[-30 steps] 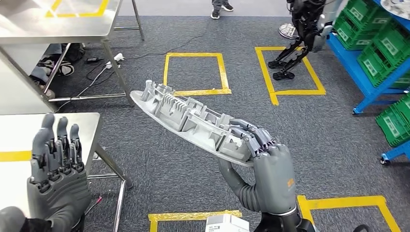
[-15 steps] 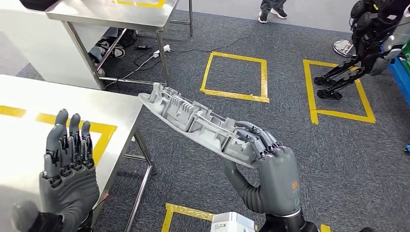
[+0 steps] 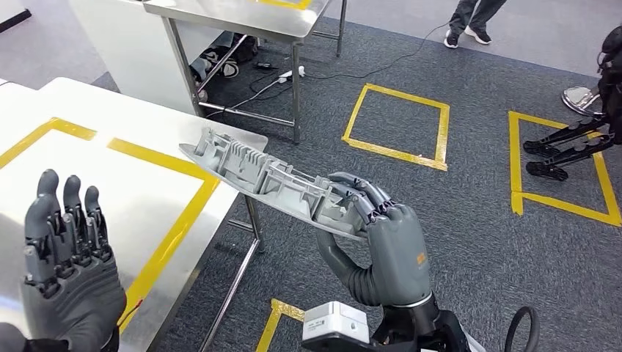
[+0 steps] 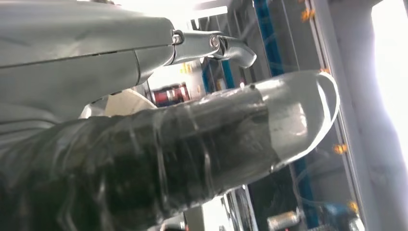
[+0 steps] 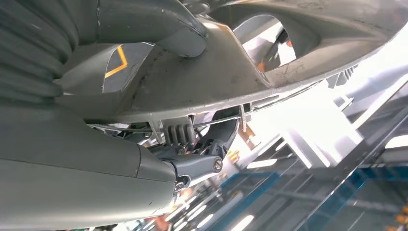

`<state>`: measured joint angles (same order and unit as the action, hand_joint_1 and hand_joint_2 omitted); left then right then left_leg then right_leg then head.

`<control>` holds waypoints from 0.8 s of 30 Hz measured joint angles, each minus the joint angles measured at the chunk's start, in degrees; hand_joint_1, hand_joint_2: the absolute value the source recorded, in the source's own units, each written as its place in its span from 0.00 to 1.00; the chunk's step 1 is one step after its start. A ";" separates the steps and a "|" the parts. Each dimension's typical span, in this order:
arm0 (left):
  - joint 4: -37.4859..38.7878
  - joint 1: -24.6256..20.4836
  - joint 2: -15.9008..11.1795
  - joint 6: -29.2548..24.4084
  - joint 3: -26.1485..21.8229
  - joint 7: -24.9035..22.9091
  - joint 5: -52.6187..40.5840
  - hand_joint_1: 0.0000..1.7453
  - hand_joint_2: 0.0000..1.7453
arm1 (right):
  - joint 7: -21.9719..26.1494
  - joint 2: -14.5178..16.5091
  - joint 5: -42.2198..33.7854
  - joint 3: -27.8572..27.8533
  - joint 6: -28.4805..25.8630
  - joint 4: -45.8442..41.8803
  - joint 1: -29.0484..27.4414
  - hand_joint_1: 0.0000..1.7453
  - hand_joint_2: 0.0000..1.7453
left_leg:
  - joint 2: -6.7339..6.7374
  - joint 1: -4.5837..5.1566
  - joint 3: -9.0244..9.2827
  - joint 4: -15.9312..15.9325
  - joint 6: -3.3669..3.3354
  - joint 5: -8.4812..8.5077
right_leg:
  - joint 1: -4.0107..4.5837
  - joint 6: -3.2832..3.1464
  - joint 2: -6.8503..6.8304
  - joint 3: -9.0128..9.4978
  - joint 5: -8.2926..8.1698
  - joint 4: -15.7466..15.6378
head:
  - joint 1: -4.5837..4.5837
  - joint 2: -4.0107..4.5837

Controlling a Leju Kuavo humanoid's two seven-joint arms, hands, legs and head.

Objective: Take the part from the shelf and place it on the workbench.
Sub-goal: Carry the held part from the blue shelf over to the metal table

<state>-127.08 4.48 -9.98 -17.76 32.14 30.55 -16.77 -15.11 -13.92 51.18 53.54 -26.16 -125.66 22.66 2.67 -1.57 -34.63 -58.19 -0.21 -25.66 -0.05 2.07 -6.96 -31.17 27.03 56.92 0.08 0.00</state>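
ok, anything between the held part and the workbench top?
Nothing visible. The right hand holds the part, its far end already over the workbench corner. The left hand, open, hovers over the near edge, clear of the part.

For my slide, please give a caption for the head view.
Right hand holds the grey part near the workbench corner; left hand raised, empty.
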 joint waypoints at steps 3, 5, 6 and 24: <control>-1.49 -0.23 -0.44 -1.03 -0.24 -1.52 -0.82 0.00 0.00 | 0.15 0.00 -0.87 -0.35 0.36 0.57 0.88 1.00 1.00 | -2.24 -0.09 -0.30 0.10 -0.97 0.50 | -0.58 0.69 3.92 -2.44 3.49 5.27 | -0.82 0.00; -2.15 -0.38 -0.75 -1.33 -0.49 -2.07 -0.91 0.00 0.00 | 0.21 0.00 -1.27 -0.60 0.48 0.96 1.10 1.00 1.00 | -3.81 0.13 -0.47 0.11 -1.31 0.70 | -0.58 0.61 5.87 -5.87 6.91 13.10 | -1.57 0.00; -2.36 -0.37 -0.90 -1.48 -0.60 -2.24 -0.93 0.00 0.00 | 0.22 0.00 -1.40 -0.69 0.54 1.19 1.15 1.00 1.00 | -4.67 0.31 -0.53 0.11 -1.41 0.77 | -0.54 0.41 6.14 -7.29 7.61 16.03 | -1.83 0.00; -4.17 -0.62 -2.40 -3.09 -2.73 -2.85 -0.53 0.00 0.00 | 0.90 0.31 -3.09 -1.77 0.61 4.63 2.82 1.00 1.00 | -2.45 -0.15 -6.87 -11.52 1.85 -3.16 | 0.17 -2.99 3.73 0.19 -2.02 -2.54 | -0.34 0.00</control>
<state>-131.26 3.86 -12.39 -20.85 29.41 27.69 -17.29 -14.21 -13.61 48.09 51.77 -25.55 -121.03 25.48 0.22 -1.72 -41.50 -69.71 1.64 -28.82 0.13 -0.92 -3.23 -30.99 25.02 54.38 -0.27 0.00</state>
